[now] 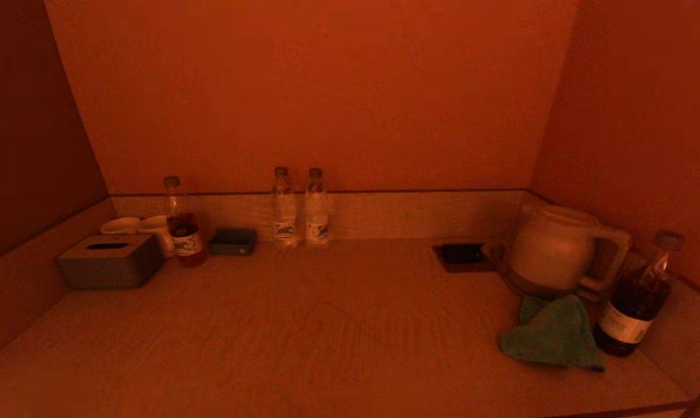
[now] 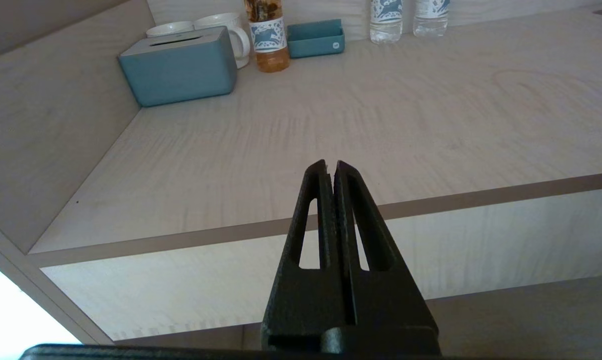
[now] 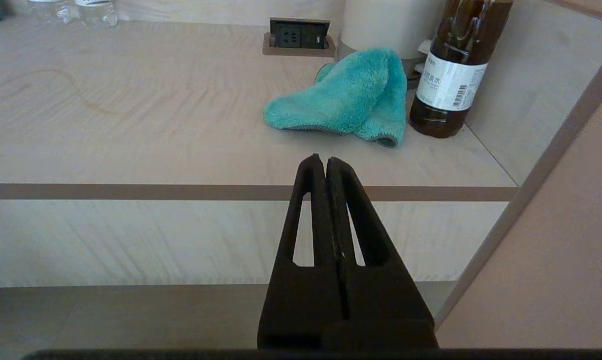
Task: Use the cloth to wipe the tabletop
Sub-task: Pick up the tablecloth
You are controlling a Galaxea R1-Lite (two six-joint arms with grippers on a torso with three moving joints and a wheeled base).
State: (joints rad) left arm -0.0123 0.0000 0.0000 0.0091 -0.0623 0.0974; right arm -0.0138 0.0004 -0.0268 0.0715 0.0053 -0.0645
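A crumpled teal cloth [image 1: 553,337] lies on the wooden tabletop [image 1: 326,325] at the right, in front of a kettle and beside a dark bottle. It also shows in the right wrist view [image 3: 345,97]. My right gripper [image 3: 325,160] is shut and empty, held off the table's front edge, short of the cloth. My left gripper [image 2: 329,164] is shut and empty, also in front of the table's front edge on the left side. Neither arm shows in the head view.
A white kettle [image 1: 553,249] and a dark bottle [image 1: 637,296] stand at the right by a socket [image 1: 462,254]. Two water bottles [image 1: 300,209] stand at the back. A tissue box [image 1: 110,261], cups, a tea bottle [image 1: 182,223] and a small tray [image 1: 232,241] sit at the left.
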